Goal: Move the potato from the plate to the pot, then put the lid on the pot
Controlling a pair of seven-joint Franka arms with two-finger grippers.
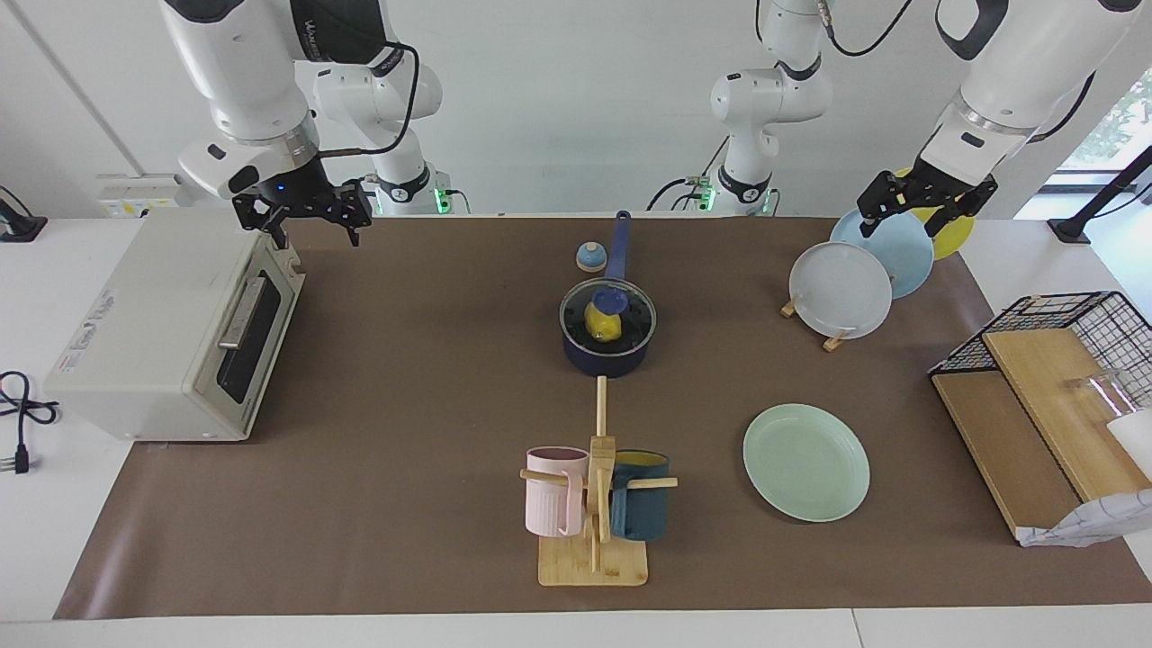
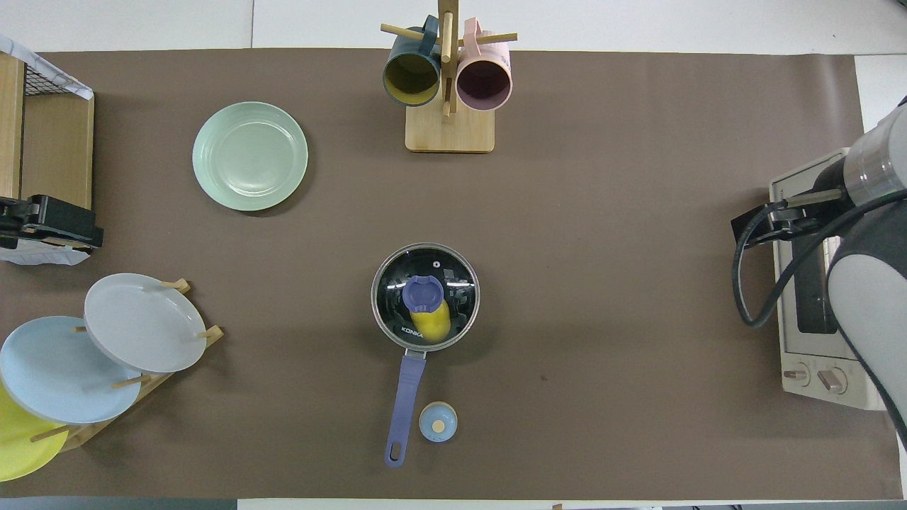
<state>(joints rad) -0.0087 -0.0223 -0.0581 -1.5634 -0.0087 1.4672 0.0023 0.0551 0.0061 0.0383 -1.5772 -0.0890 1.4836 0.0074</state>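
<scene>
Potato (image 1: pixel 604 322), the glossy yellow lumpy toy one, sits inside the navy saucepan (image 1: pixel 605 353) under its clear glass lid (image 1: pixel 608 314). I'd grab that fragile, slick lid by its blue knob (image 1: pixel 609 298). Both sit well clear of either gripper's jaws: right gripper (image 1: pixel 306 213) over the toaster oven (image 1: pixel 171 333), left gripper (image 1: pixel 920 203) over the plate rack (image 1: pixel 832 340), fingers apart on both. Mint-green plate (image 1: pixel 806 461) looks bare.

Lighting bright, even, diffuse in both views. Daylight enters through window (image 1: pixel 1111 126) at frame edge, facing view. Shadows soft, short: faint dark rim beside plate (image 2: pixel 250 156), pot (image 2: pixel 425 297), toaster oven (image 1: pixel 175 328). Small white glints on glass lid (image 2: pixel 426 296), overhead view. White worktop (image 1: pixel 54 540) margins near washed out. Focus sharp across both frames; no motion blur. Mild edge distortion, overhead view.
</scene>
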